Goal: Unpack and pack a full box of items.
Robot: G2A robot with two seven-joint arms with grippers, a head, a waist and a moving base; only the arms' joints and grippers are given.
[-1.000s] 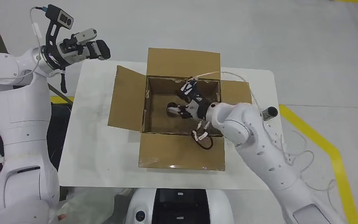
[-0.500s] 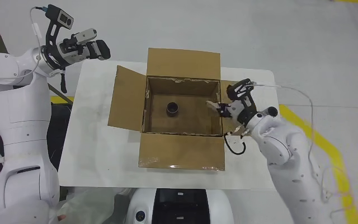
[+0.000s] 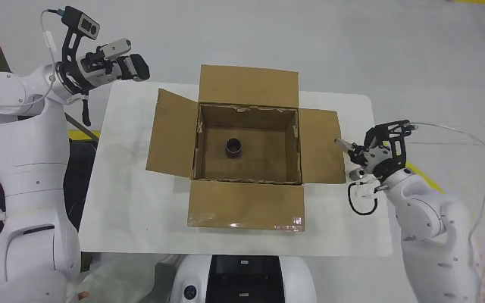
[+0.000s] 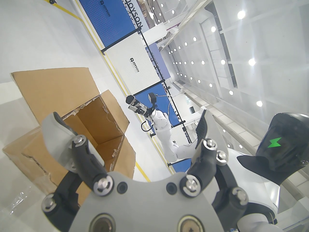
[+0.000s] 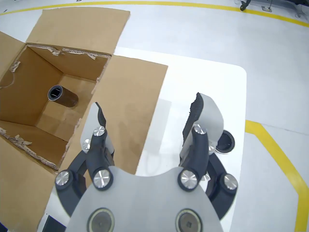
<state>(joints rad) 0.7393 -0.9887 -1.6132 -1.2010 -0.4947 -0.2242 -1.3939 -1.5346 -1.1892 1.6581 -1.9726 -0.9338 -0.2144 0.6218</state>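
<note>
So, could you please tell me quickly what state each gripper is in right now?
Left gripper: open, holding nothing.
Right gripper: open, holding nothing.

The brown corrugated cardboard box (image 3: 246, 204) is plain tan on every flap, with paler torn fibres along the rim. The dark brown cylinder (image 5: 67, 98) on the box floor has a black end ring. The white rectangular table (image 3: 129, 197) is unpatterned. The pale grey floor (image 3: 424, 76) carries yellow lines (image 3: 424, 179). The right gripper (image 5: 147, 102) has silver-grey fingers (image 5: 213, 115) with black textured pads (image 5: 192, 114).
</note>
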